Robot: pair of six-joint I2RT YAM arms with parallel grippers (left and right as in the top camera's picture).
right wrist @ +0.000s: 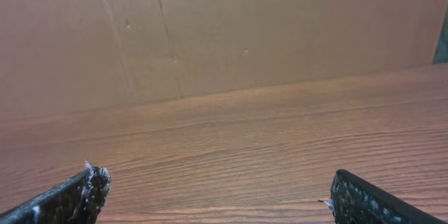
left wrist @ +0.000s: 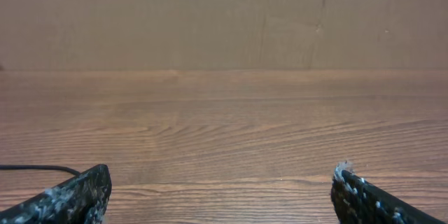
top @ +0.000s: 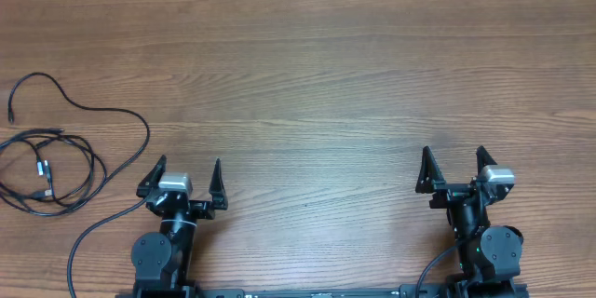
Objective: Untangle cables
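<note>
**Two Pincers Wait Wide Open, Cables Heaped at Table's Edge**

The cables (top: pixel 48 166) lie in a loose black tangle at the far left of the overhead frame, about midway down, on the wooden table (top: pixel 326 74). Several loops overlap there, with small plug ends showing inside the coil. One strand wanders up toward the upper left. A separate wire bows left from the left pincer, then drops toward the bottom edge, passing just beside the left arm.

The left pincer (top: pixel 189 163) sits low in the frame with its fingers spread wide and nothing between them, near that wandering strand but apart from the tangle. The right pincer (top: pixel 453 154), at lower right, is equally wide and holds nothing, well apart from the cables.

In the left wrist view a thin black line enters from the left edge beside one finger (left wrist: pixel 77 194). A plain brown wall (left wrist: pixel 210 21) stands behind the table.
</note>
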